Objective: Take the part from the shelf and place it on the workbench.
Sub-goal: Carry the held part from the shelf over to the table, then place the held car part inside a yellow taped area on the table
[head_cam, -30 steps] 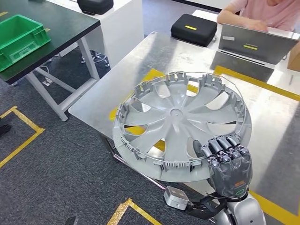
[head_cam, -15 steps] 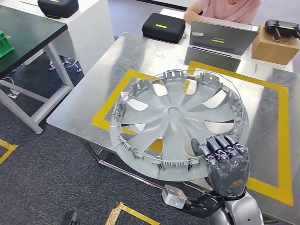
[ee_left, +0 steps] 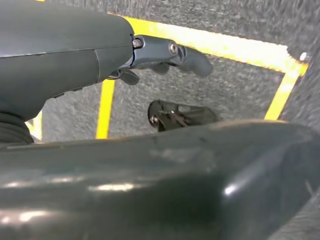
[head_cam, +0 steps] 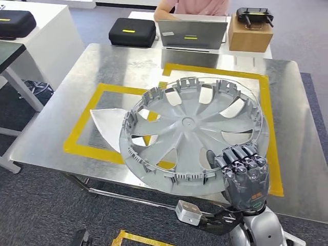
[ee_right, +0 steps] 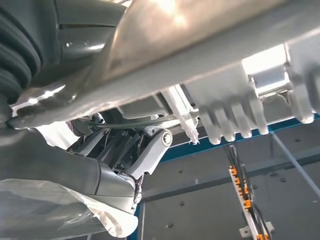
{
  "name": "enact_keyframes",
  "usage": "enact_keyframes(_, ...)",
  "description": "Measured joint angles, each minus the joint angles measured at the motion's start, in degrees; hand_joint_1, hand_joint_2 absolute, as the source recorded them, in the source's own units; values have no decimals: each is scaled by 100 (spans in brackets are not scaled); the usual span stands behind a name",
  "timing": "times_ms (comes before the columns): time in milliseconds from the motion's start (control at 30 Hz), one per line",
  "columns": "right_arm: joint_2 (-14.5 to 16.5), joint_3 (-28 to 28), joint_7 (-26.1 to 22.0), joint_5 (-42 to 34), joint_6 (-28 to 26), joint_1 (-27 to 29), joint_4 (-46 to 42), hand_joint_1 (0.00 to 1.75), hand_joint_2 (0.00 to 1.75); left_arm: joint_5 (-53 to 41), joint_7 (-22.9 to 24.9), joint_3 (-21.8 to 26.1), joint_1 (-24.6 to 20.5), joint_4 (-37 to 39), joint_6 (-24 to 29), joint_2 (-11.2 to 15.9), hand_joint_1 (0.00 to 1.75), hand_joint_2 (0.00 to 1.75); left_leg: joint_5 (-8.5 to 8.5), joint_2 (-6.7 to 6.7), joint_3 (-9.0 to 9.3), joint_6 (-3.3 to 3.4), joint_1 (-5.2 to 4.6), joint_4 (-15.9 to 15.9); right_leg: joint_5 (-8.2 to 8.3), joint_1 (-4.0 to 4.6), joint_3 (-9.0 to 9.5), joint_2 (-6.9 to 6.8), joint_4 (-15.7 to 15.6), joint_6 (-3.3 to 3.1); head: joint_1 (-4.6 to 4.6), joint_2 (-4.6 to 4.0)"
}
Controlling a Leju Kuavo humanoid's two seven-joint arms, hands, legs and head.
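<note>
The part is a large silver wheel cover (head_cam: pixel 189 133), held level just above the metal workbench (head_cam: pixel 116 66) and overlapping its near edge. My right hand (head_cam: pixel 243 177) grips its near right rim, dark fingers curled over the edge. The cover hangs over a yellow taped rectangle (head_cam: pixel 270 128) on the bench. In the right wrist view the cover's toothed rim (ee_right: pixel 226 65) runs close past my right hand (ee_right: pixel 113 175). My left hand (ee_left: pixel 166 52) hangs over grey carpet with yellow floor tape, holding nothing.
Beyond the bench's far edge are a laptop (head_cam: pixel 192 35), a black case (head_cam: pixel 131 32) and a cardboard box (head_cam: pixel 249 35) with a black controller (head_cam: pixel 253 14). A person (head_cam: pixel 193 6) sits behind the laptop. A white table (head_cam: pixel 46 31) with another case (head_cam: pixel 15 23) stands left.
The whole view has swung: the workbench and its yellow rectangle now lie squarely ahead, and the green bin has left the picture. The wheel cover stays in my right hand.
</note>
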Motion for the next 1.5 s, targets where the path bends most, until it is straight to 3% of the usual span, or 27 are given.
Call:
enact_keyframes(33,-1,-10,-16,0,0,12,0,175,175,-6,-5,-1,22,0,-8,-4,0,0,39,-15,-86,18,-2,118,0,11,6,88,1,-5,-1,-1)
enact_keyframes(67,-1,-20,-27,0,0,25,0,175,175,-6,-10,-1,36,0,-15,-6,0,0,197,-34,-69,45,-6,1,0,21,15,175,2,-6,0,-1)
enact_keyframes(100,-1,-31,-32,0,0,35,0,175,175,-6,-15,-1,41,0,-22,-7,0,0,438,-83,43,81,-11,-322,1,28,26,258,3,-6,-1,-1)
enact_keyframes(167,-1,-45,-33,0,0,43,1,175,175,-6,-24,0,41,0,-30,-1,0,0,834,-362,328,161,-12,-1083,2,30,26,392,13,3,7,-1)
enact_keyframes(233,0,-46,-22,0,0,41,5,175,175,-9,-33,1,38,0,-7,3,0,0,923,-571,463,190,-20,-1450,17,1,-22,501,29,46,-7,0)
enact_keyframes(300,0,-35,15,0,0,36,20,175,175,-9,-39,2,17,-2,53,-3,0,0,927,-521,483,196,-20,-1528,32,-25,-64,596,35,119,-30,-1)
enact_keyframes(367,-1,-18,63,0,0,17,38,175,175,1,-25,5,-33,-4,87,-5,0,0,971,-432,510,225,11,-1607,-48,2,-147,453,160,189,-17,-1)
enact_keyframes(467,-2,10,103,0,0,-65,68,175,175,28,10,9,-77,-4,63,4,0,0,999,-293,525,253,23,-1655,-490,0,-533,-7,959,253,73,0)
enact_keyframes(533,-4,20,129,0,1,-86,115,175,175,47,33,11,-61,-4,42,4,0,0,995,-193,521,257,23,-1653,-713,-41,-800,-105,1532,295,90,-1)
enact_keyframes(567,-5,21,163,0,2,-87,154,175,175,53,43,14,-55,-4,37,4,0,0,990,-154,521,253,30,-1650,-690,-61,-819,-117,1589,318,91,-1)
enact_keyframes(600,-7,20,222,-2,3,-87,204,175,175,55,50,15,-54,-4,35,2,0,0,985,-132,522,241,41,-1645,-559,-82,-718,-124,1413,338,91,-1)
enact_keyframes(667,-25,25,440,-4,6,-100,329,175,175,56,55,18,-67,-4,34,0,0,0,964,-120,520,187,60,-1616,-223,-118,-283,-141,634,378,93,-1)
enact_keyframes(733,-50,51,707,-7,5,-124,443,175,175,46,60,27,-76,-4,31,4,0,0,939,-120,497,107,49,-1563,-91,-129,38,-133,74,353,94,-1)
enact_keyframes(767,-60,78,880,-13,5,-137,507,175,175,29,62,37,-73,-4,22,14,0,0,936,-121,485,103,35,-1545,-105,-127,85,-123,-4,333,90,-2)
enact_keyframes(867,-136,206,1633,-84,6,-233,849,175,175,-33,54,91,-68,-4,-14,30,0,0,957,-121,495,205,24,-1552,-84,-121,90,-103,-19,298,68,-2)
enact_keyframes(933,-240,260,1995,-154,7,-311,1085,175,175,-76,43,118,-75,-4,-15,25,0,0,972,-120,508,234,29,-1577,-91,-106,91,-101,-18,273,62,-2)
enact_keyframes(1167,-350,258,2122,-228,7,-368,1268,175,175,-125,32,128,-73,-4,21,25,0,0,984,-120,514,239,37,-1597,-95,-90,91,-102,-16,244,63,-1)
enact_keyframes(1333,-848,111,2164,-1235,63,-839,2188,175,175,-174,26,186,-33,-4,-15,27,0,0,996,-120,518,-2,72,-1630,-103,-58,87,-110,-4,200,65,-1)
enact_keyframes(1500,-1213,-73,2064,-1577,232,-1276,2784,175,175,-214,15,214,9,-4,-5,30,0,0,992,-120,512,-18,58,-1612,-97,-71,95,-115,-5,205,68,-1)
